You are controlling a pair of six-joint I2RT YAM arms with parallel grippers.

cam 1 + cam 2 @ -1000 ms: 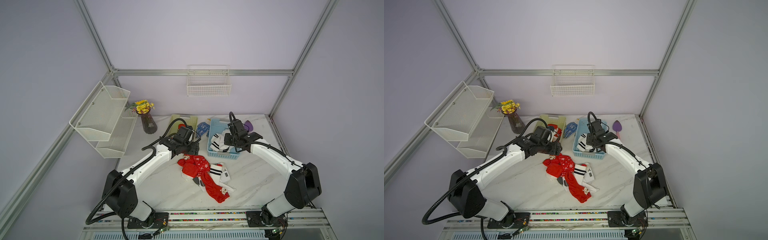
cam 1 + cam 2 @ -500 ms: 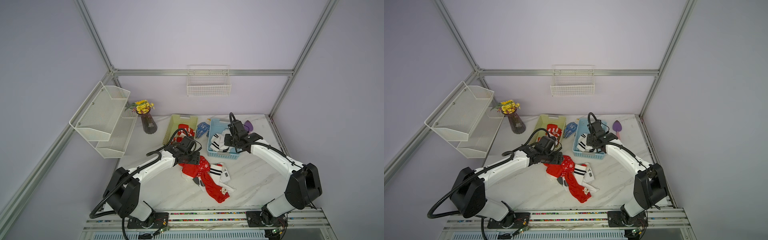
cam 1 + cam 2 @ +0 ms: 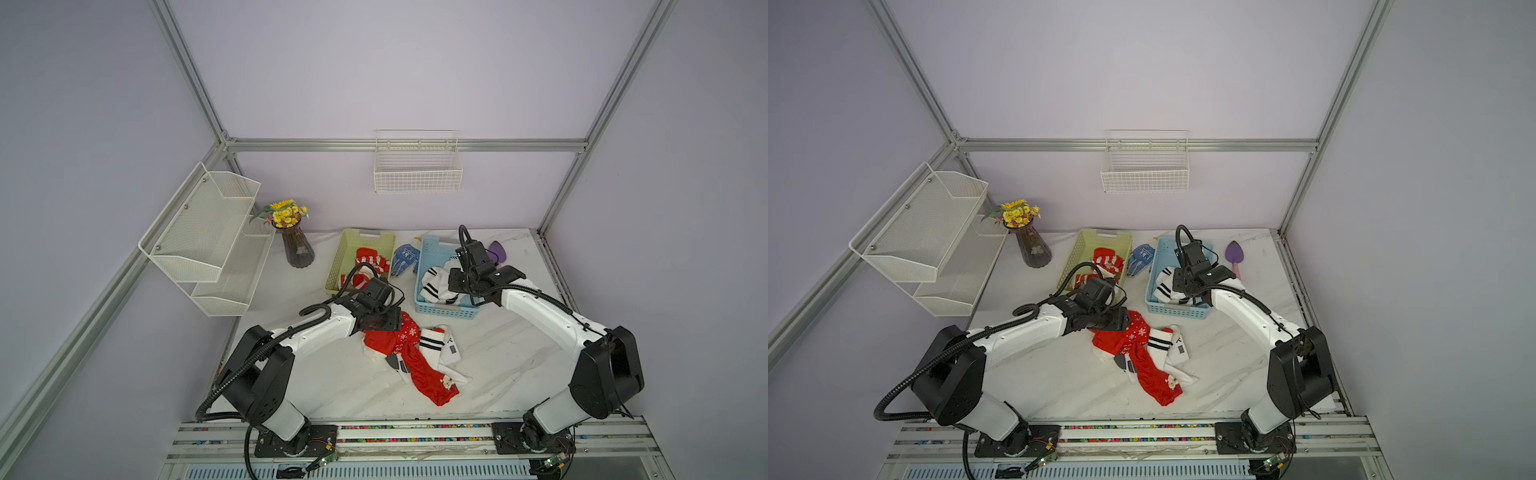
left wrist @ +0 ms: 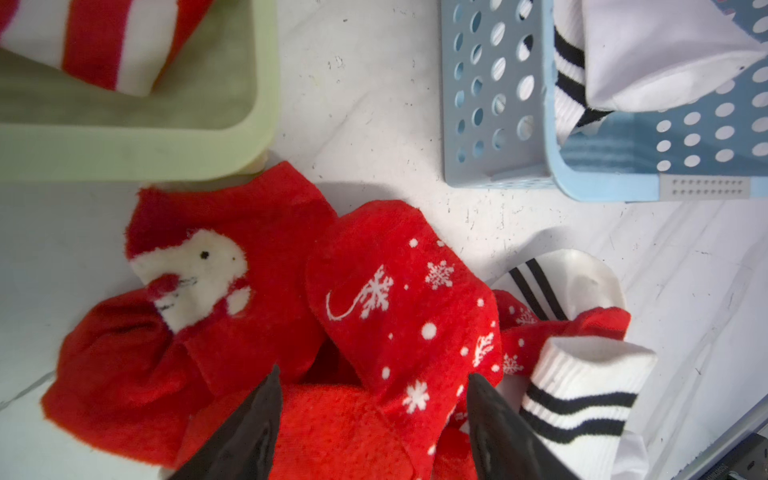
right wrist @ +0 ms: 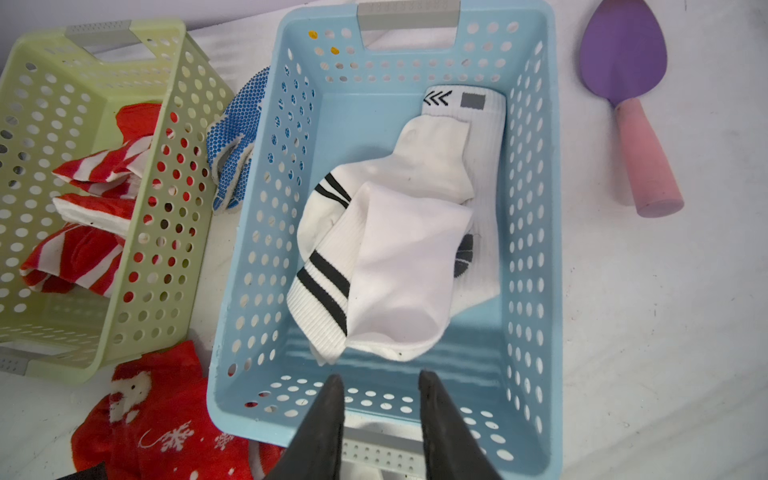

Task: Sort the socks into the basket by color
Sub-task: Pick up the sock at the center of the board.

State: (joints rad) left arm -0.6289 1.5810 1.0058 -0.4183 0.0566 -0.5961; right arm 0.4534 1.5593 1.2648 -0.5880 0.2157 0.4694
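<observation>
Socks [image 3: 430, 374] part sorted: both baskets hold some, a tangled pile [image 3: 1125, 338] waits on the table [image 3: 519, 357]
Done so far, as I judge it: the green basket [image 3: 337, 266] holds red striped socks [image 3: 368, 259], two as far as I can count, and the blue basket [image 3: 444, 309] holds white socks [image 5: 399, 249], three by their cuffs; left to sort is the pile in front of the two baskets, at least two red and two white, too knotted for a sure count; the left gripper [image 4: 372, 374] hangs low over it, jaws spread either side of red fabric, not closed on it, while the right gripper [image 5: 381, 374] sits above the blue basket, jaws apart and empty; outside lie blue dotted gloves [image 3: 403, 259] and one purple trowel [image 3: 1234, 253]
</observation>
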